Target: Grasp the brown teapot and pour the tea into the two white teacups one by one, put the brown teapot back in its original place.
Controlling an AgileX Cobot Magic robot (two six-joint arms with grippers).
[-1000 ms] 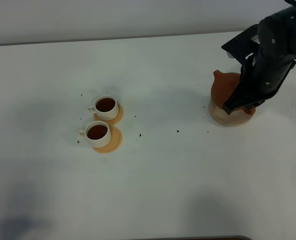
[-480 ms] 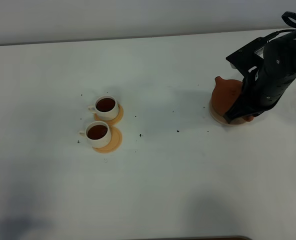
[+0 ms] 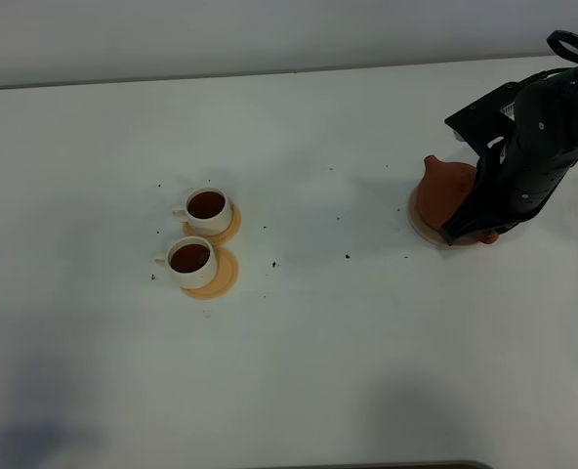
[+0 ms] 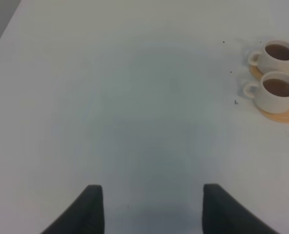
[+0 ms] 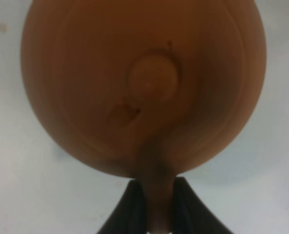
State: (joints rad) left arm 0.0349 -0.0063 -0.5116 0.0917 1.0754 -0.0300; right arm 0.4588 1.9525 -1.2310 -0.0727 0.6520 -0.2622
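Note:
The brown teapot [image 3: 443, 189] stands upright over the pale beige disc [image 3: 421, 225] at the right of the table, its spout pointing left. My right gripper [image 3: 479, 231] is shut on the teapot's loop handle [image 5: 156, 187]; the wrist view looks straight down on the lid knob [image 5: 152, 80], with the right gripper [image 5: 158, 210] pinching the handle between both fingers. The two white teacups [image 3: 207, 208] [image 3: 190, 260] sit at centre left, each holding dark tea [image 4: 280, 51] [image 4: 279, 86]. My left gripper [image 4: 154, 209] hangs open over bare table, far from the cups.
Each cup rests on a small orange coaster [image 3: 229, 227] [image 3: 222, 279]. Tiny dark specks [image 3: 347, 256] dot the white table between the cups and the teapot. The table's back edge [image 3: 269, 73] runs along the top of the high view.
My right arm has lowered and drawn slightly right with the teapot, bringing it down onto the beige disc. The cups and the left gripper have not moved.

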